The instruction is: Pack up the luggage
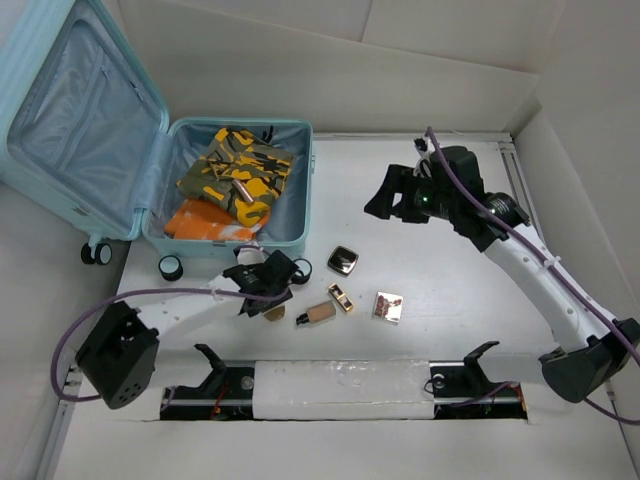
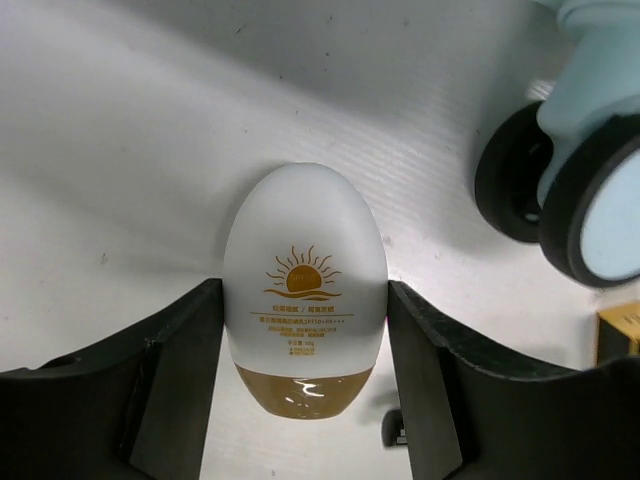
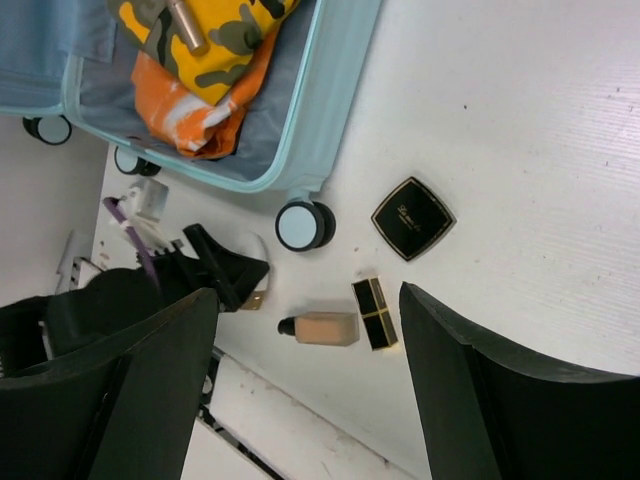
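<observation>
Luggage (image 1: 75,110) lying open at back left of table (image 1: 450,300) (camo and orange clothes (image 1: 240,170) inside). Left gripper (image 2: 305,290) pinching white sunscreen bottle (image 2: 303,230) by a wheel (image 2: 590,215). Right gripper (image 3: 308,292) spread wide, up high.

Both arms share one build. The left arm (image 1: 190,305) and right arm (image 1: 540,275) have smooth white link tubes between chunky black joint housings, the largest a boxy black shoulder block at the lower left (image 1: 118,353) and another at the lower right (image 1: 585,365). A thin purple cable (image 1: 62,362) loops beside the left shoulder, and a second purple cable (image 1: 520,232) runs along the right arm. A small green light (image 1: 424,199) glows on the right wrist. The left gripper (image 2: 305,290) and right gripper (image 3: 305,293) have broad, matte black, wedge-shaped fingers (image 2: 170,380).
</observation>
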You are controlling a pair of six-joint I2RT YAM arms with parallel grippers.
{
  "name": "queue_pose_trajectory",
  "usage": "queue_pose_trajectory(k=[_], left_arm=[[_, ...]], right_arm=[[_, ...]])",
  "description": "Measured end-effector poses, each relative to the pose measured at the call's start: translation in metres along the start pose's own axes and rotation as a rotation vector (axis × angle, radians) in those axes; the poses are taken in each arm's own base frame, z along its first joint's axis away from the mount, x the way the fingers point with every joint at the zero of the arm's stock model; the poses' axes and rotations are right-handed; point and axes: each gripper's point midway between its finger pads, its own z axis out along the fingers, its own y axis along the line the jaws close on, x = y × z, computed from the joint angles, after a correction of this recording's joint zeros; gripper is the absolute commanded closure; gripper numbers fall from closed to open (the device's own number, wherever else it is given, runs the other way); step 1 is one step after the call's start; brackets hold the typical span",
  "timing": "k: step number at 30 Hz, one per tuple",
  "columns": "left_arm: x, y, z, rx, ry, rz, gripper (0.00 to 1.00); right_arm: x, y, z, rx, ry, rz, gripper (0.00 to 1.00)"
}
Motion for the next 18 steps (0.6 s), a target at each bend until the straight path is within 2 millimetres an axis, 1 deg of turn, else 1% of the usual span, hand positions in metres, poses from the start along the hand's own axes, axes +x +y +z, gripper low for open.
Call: queue_pose_trajectory(k=[3,5,7,9,11,12,14,15,16,17,18], left_arm=[[-0.007,-0.001,-0.021,0.043,0.0,-0.025,0.69],[-0.026,-0.012,-0.047,0.102,-0.025,-0.052,0.68],[-0.057,-0.034,-0.081,0.189,-0.081,-0.096,0.66],[-0.095,-0.058,-0.117,0.28,-0.149,-0.14,0.66],[-0.135,-0.072,-0.142,0.331,-0.223,-0.184,0.66],[-0.155,-0.076,-0.149,0.338,-0.26,-0.202,0.65],[-0.195,-0.076,-0.15,0.315,-0.33,-0.231,0.58],[-0.213,-0.074,-0.146,0.292,-0.356,-0.243,0.51],[-0.234,-0.07,-0.138,0.259,-0.383,-0.26,0.29],[-0.26,-0.061,-0.122,0.208,-0.406,-0.284,0.18],[-0.271,-0.055,-0.114,0.181,-0.414,-0.284,0.13]], right_arm=[[0.004,-0.002,-0.001,0.002,0.019,-0.006,0.21],[0.008,-0.005,0.0,0.002,0.029,-0.008,0.21],[0.015,-0.011,0.001,0.005,0.049,-0.006,0.21],[0.024,-0.018,0.004,0.015,0.074,0.0,0.21],[0.035,-0.025,0.008,0.022,0.107,0.005,0.21],[0.041,-0.028,0.009,0.026,0.124,0.009,0.21],[0.051,-0.032,0.011,0.031,0.153,0.015,0.21],[0.054,-0.033,0.012,0.031,0.161,0.017,0.21],[0.056,-0.034,0.012,0.032,0.166,0.019,0.21],[0.058,-0.035,0.012,0.032,0.168,0.018,0.19],[0.06,-0.036,0.011,0.033,0.17,0.019,0.19]])
